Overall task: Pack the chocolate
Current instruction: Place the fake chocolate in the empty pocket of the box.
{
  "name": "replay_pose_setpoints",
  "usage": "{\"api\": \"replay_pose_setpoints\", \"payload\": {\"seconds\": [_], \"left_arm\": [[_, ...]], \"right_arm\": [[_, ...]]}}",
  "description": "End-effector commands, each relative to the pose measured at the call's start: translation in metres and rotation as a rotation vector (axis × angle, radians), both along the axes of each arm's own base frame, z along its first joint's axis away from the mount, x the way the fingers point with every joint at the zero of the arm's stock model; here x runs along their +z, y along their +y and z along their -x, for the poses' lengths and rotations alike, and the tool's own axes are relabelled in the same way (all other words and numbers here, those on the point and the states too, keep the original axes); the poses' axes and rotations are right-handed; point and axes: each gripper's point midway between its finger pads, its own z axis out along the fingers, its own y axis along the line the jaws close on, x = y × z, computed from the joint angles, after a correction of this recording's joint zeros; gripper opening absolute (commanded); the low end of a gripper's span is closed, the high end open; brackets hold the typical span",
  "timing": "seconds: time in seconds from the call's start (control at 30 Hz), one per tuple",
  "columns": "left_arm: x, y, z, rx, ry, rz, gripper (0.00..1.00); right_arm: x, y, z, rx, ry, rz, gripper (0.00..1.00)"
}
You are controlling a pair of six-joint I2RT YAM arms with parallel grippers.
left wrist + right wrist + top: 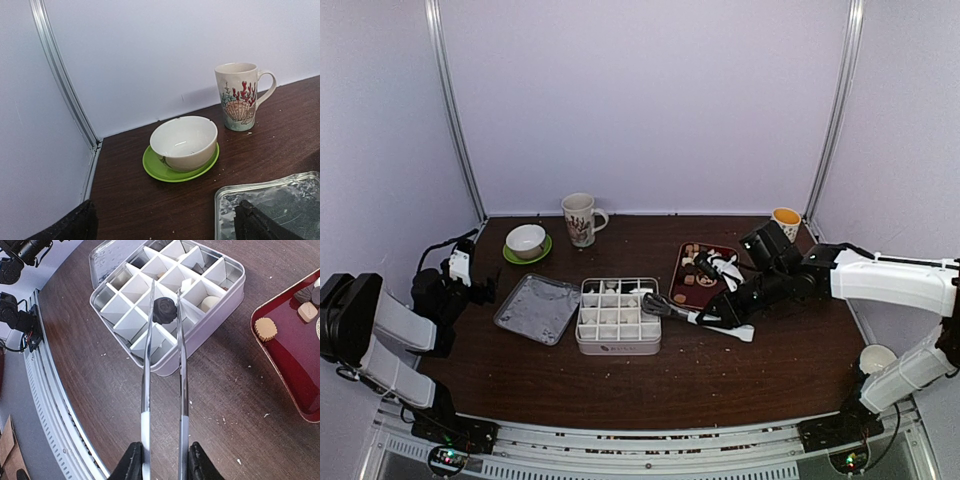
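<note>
Right arm [880, 280] stretched leftward, tongs [146, 390] pinching chocolate [164, 310] over tin [210, 330].

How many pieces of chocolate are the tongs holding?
1: a dark chocolate pinched between the tips of the tongs, over the divided box. No other seems hidden there.

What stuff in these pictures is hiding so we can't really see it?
Right wrist view: the red tray is cut off by the right edge.
Left wrist view: the mug hides its inside behind its wall; the left gripper shows only fingertips at the bottom edge.
Top view: the chocolate is too small to count.
</note>
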Motion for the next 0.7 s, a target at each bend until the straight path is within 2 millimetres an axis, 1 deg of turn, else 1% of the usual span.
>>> {"api": "replay_pose_setpoints", "payload": {"seconds": [0.0,0.07,0.27,0.67], "left_arm": [[0.0173,0.0013,-0.0032,-0.002,-0.061,-0.011,0.98],[0.0173,0.0014,-0.0031,-0.001,-0.062,-0.010,0.98],[0.0171,0.0016,-0.0030,-0.001,-0.061,-0.011,0.98],[0.0170,0.0017,-0.0029,0.000,-0.061,-0.011,0.98]], "right_arm": [[0.0114,0.0022,-0.0041,0.007,-0.058,0.005,0.23],[0.0109,0.0029,-0.0043,0.006,-0.061,0.011,0.25],[0.0102,0.0025,-0.0064,-0.001,-0.071,0.021,0.27],[0.0111,0.0038,-0.0088,-0.005,-0.079,0.019,0.33]]}}
